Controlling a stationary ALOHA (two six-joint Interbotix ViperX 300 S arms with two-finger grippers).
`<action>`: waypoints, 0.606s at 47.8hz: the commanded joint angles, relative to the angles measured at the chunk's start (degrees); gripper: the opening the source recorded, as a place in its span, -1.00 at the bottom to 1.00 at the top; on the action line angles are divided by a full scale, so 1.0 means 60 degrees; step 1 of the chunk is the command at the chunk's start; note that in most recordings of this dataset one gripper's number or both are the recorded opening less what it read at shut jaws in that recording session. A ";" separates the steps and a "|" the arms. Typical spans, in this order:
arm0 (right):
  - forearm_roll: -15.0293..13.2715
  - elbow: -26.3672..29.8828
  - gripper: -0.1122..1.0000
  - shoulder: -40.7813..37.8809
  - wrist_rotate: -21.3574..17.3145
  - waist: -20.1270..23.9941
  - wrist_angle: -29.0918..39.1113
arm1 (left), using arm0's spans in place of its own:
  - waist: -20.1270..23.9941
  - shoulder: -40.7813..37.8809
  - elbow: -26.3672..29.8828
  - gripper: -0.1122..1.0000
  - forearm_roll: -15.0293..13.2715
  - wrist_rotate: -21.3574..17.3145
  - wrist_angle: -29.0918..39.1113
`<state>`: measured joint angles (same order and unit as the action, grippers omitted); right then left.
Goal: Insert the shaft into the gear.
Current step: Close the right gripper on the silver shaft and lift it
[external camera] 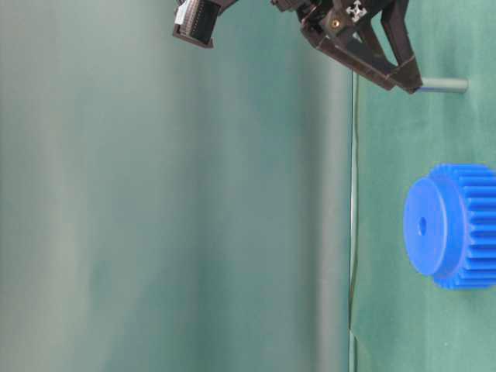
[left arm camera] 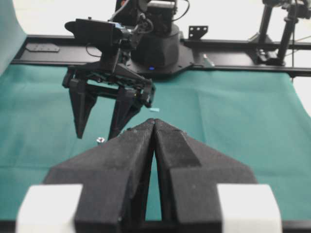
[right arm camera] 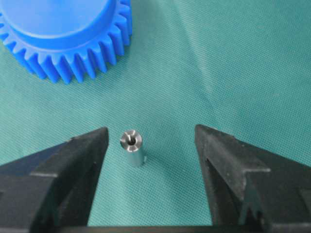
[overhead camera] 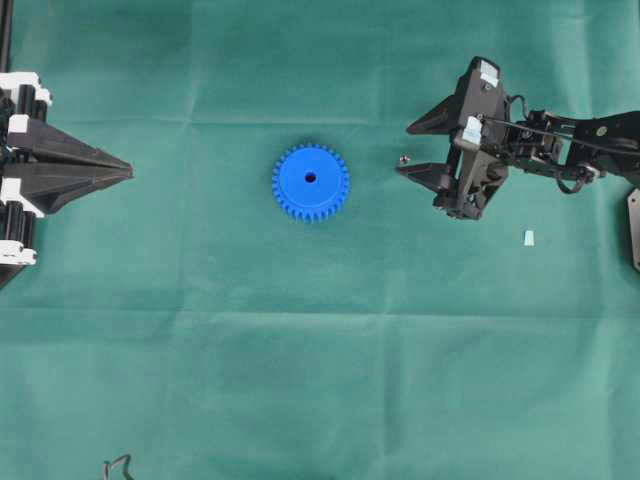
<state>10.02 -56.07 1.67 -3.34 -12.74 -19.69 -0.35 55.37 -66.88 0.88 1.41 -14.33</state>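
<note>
Two jaws of your right gripper [right arm camera: 150, 145] stand spread around the upright shaft [right arm camera: 132, 148] — touching neither side — with the gear [overhead camera: 310, 181] lying flat nearby; your left gripper [overhead camera: 128, 172] sits pressed together, well apart.

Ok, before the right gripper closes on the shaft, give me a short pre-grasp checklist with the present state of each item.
1. Shaft standing upright on the cloth: ok.
2. Shaft between the fingers of the right gripper: ok, though nearer one finger than the other.
3. Right gripper's jaws open and apart from the shaft: ok.
4. Fingertips low enough to catch the shaft: cannot tell.
5. Gear lying flat, centre hole facing up and unblocked: ok.
6. Left gripper shut and well away from the gear: ok.
</note>
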 commanded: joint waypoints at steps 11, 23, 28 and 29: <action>-0.0073 0.0205 -0.44 0.0044 0.0044 0.0161 0.0073 | -0.0029 -0.0015 0.0249 -0.80 0.0015 0.0015 0.0029; -0.0073 0.0264 -0.49 0.0044 0.0044 0.0176 0.0103 | -0.0015 -0.0015 0.0249 -0.80 0.0015 0.0015 0.0073; -0.0088 0.0352 -0.49 0.0103 0.0044 0.0190 0.0176 | -0.0015 -0.0015 0.0249 -0.80 0.0015 0.0015 0.0103; -0.0073 0.0396 -0.49 0.0146 0.0059 0.0176 0.0234 | -0.0015 -0.0015 0.0249 -0.80 0.0015 0.0015 0.0103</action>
<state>9.67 -55.28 1.49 -3.16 -11.60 -18.63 -0.44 55.46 -66.88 0.79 1.49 -13.54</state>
